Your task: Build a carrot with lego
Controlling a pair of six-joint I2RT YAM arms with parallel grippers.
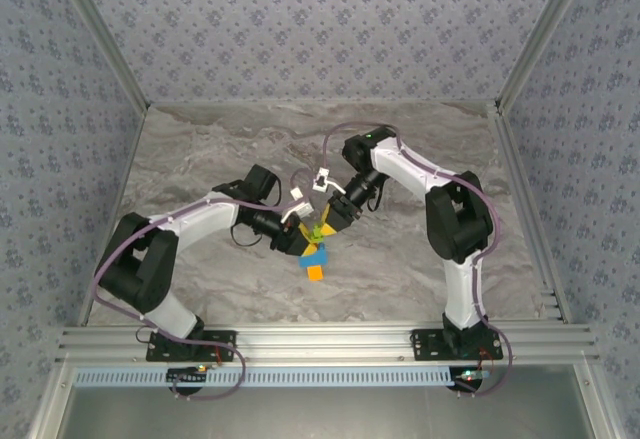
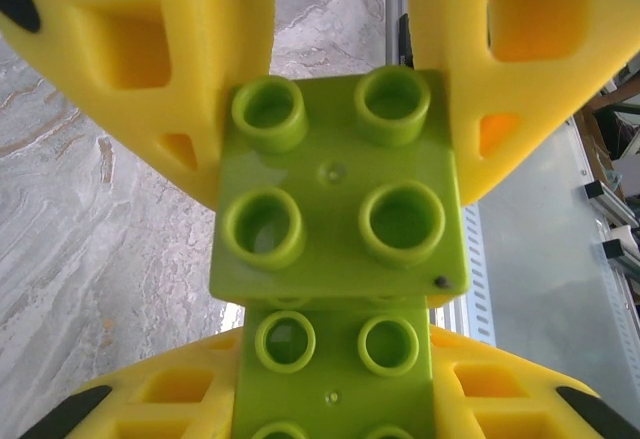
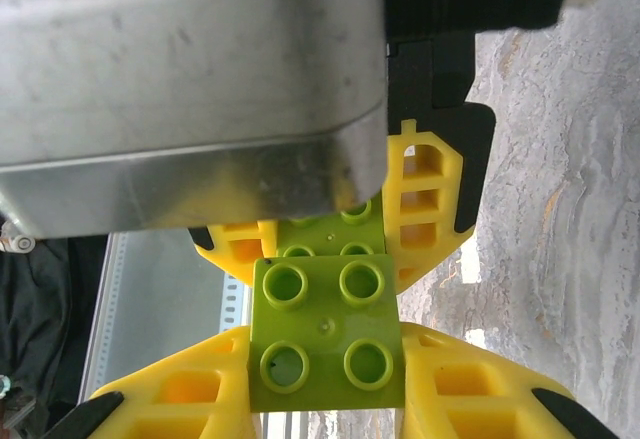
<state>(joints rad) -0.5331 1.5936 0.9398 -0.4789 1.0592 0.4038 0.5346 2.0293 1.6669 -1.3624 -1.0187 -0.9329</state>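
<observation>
Carrot, a small joined stack of studded plastic lego bricks (image 1: 315, 254): at the middle of the grey marbled table (image 1: 200, 149), where the two arms meet. Lime green at the far end, blue in the middle, orange at the near end in the overhead view; red not made out there. Lifted or resting on the table: cannot tell.

Left gripper (image 2: 335, 404): yellow fingers narrowed onto a lime-green brick (image 2: 335, 374), judged to be the stack's green end. Right gripper (image 3: 325, 354): yellow fingers likewise clamped, on a square four-stud lime-green brick (image 3: 325, 324). From the left wrist, square brick overlapping the far edge of the one in the left grip, studs of both turned toward the camera. Touching or just apart, seated or not: impossible to tell.

Progress, as a judgement: well along. Orange tip and blue body already joined, green top in hand and lined up close. Left to do: press the square brick home, let go, then add any lime piece not yet on. Number of lime bricks already in the stack not readable.
</observation>
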